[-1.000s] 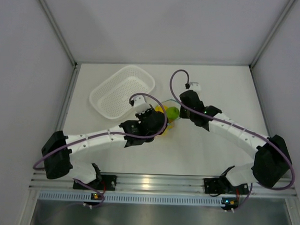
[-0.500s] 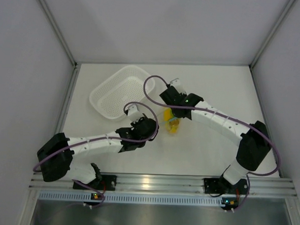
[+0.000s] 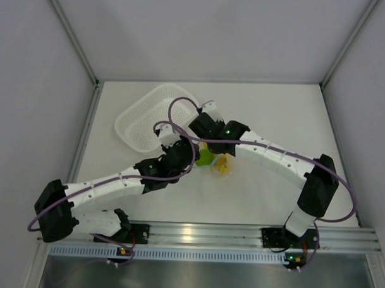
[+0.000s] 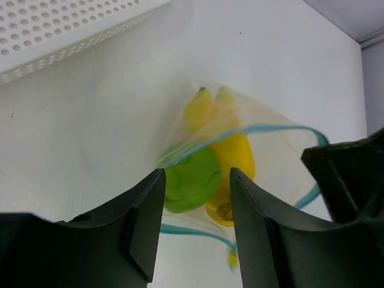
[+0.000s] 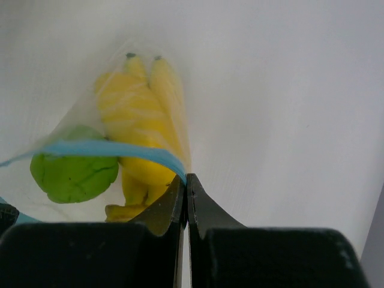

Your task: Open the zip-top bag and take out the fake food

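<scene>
Right gripper [image 5: 186, 180] first: its jaws are pressed flat together, and pinched between the tips is the blue zip strip [image 5: 108, 148] of the zip-top bag [image 5: 84, 114], caught right at the strip's end. From that pinch the strip arcs away to the left, so the bag's mouth gapes wide open. And there's the fake food, all inside the clear plastic: the banana bunch [image 5: 141, 114] lies lengthwise with its dark tips pointing at the bag's closed far end, and the green fruit [image 5: 72, 171] sits beside it, close behind the strip. Over to the left gripper [image 4: 197, 177]: jaws apart, nothing between them, hovering just in front of the open mouth, with the green fruit showing through the gap. From this wrist the bananas' stem end shows too, tucked against the green fruit. Widening out, the bag is held up above the white table [image 3: 276, 115], just off the near right corner of the white perforated basket [image 3: 157, 91], and both arms reach in to meet over it from either side.
</scene>
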Motion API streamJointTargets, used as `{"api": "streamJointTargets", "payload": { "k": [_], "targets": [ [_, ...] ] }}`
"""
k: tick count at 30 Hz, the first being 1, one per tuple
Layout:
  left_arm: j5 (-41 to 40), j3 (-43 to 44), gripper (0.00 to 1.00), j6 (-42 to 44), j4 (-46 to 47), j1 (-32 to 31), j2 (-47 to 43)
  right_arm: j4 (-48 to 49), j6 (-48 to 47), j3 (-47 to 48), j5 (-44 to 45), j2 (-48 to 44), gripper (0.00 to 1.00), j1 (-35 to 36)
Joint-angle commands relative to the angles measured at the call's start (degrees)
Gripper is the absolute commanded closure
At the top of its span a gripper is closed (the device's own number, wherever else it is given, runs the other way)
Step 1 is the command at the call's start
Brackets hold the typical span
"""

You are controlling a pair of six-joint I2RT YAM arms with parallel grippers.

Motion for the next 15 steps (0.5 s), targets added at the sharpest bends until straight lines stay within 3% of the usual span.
{"api": "streamJointTargets", "payload": {
  "k": [1, 9, 15],
  "targets": [
    [1.45, 3.59, 0.48, 4.90, 0.50, 0.01, -1.66, 2.26, 3.47, 2.55, -0.26, 0.19, 1.00, 0.28],
    [7.87, 8.08, 0.50, 5.17, 0.68, 0.01, 3.17, 3.76, 4.61, 2.02, -1.40, 0.10, 1.00, -0.07],
    [8.32, 6.95, 0.56, 2.35, 0.68, -0.43, 4.66, 7.35, 5.58, -1.14, -5.09, -1.65, 1.00, -1.74]
  ]
}}
